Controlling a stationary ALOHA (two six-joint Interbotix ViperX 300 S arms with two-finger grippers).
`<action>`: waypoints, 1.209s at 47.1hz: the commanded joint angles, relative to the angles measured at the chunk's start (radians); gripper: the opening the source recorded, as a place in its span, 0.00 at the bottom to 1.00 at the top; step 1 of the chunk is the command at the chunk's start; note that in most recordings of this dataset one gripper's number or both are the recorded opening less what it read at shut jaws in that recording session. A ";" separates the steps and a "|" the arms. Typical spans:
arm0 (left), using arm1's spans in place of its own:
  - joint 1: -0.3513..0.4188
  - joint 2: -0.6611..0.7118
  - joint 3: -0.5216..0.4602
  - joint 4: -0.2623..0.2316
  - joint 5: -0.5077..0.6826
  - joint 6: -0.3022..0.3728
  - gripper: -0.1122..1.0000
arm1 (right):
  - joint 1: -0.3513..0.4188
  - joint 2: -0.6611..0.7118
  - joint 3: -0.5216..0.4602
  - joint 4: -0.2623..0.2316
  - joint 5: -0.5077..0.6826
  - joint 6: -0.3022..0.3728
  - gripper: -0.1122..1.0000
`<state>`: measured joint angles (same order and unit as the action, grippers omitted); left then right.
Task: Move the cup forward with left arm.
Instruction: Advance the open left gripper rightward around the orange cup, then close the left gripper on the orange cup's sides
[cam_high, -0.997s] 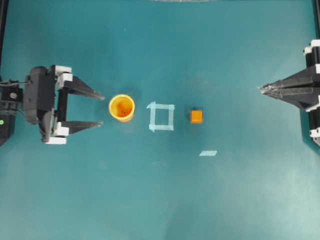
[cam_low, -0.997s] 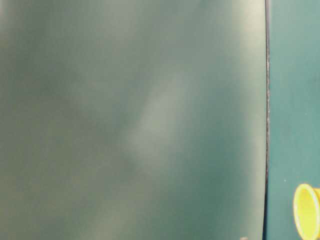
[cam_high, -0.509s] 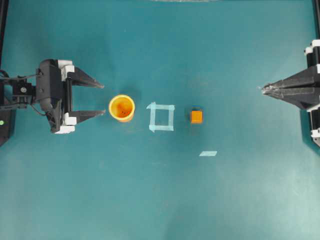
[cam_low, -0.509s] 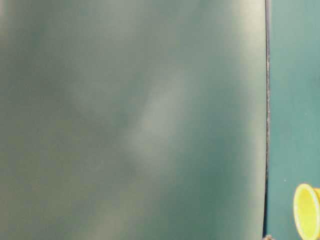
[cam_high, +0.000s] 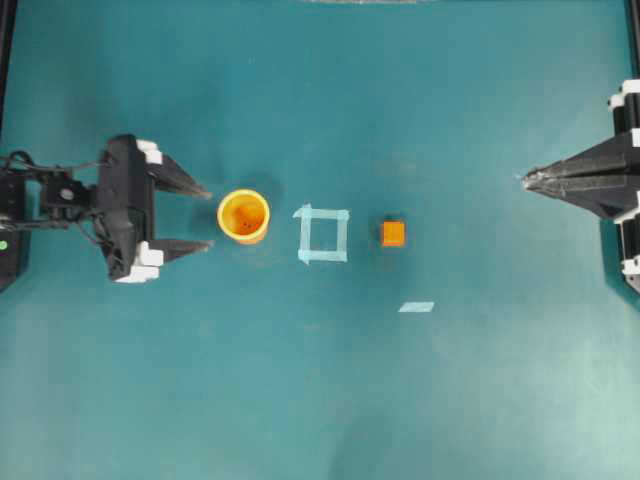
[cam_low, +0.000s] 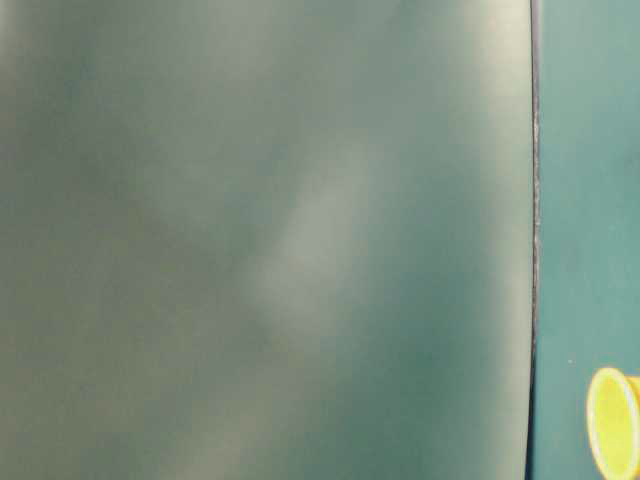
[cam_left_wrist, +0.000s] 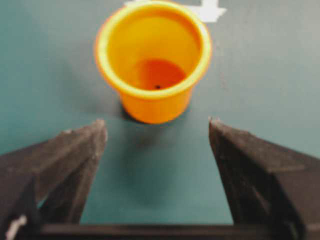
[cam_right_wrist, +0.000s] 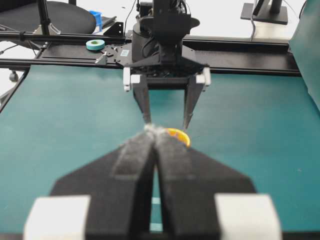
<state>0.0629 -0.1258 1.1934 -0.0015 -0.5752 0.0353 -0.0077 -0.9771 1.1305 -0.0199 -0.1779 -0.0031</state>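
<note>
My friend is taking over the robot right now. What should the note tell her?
Left gripper: open, fingertips just short of the small round yellow-orange plastic cup, not touching it.
Right gripper: shut, parked at the far side, holding nothing.
The cup stands upright beside the pale tape square; the small orange cube sits beyond it.
Done: approach lined up.
Left: grip or push the cup, move it forward.

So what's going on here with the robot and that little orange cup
The left arm's end effector is open and lined up with the cup, fingertips just short of it, nothing gripped. The cup stands upright on the green table, with a tape square and a small orange cube beyond it in a row. The right end effector is shut and sits far off at the opposite edge.
</note>
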 joint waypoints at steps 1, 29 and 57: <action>-0.014 0.028 -0.037 0.000 -0.006 -0.003 0.83 | -0.002 0.002 -0.034 -0.002 -0.005 0.002 0.10; 0.028 0.179 -0.144 0.005 -0.081 0.015 0.83 | -0.002 0.002 -0.046 -0.002 -0.006 0.002 0.10; 0.026 0.206 -0.156 0.009 -0.117 0.015 0.68 | -0.002 0.002 -0.051 0.000 -0.002 0.006 0.10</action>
<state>0.0951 0.0982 1.0431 0.0046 -0.6796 0.0522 -0.0077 -0.9787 1.1137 -0.0199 -0.1764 0.0015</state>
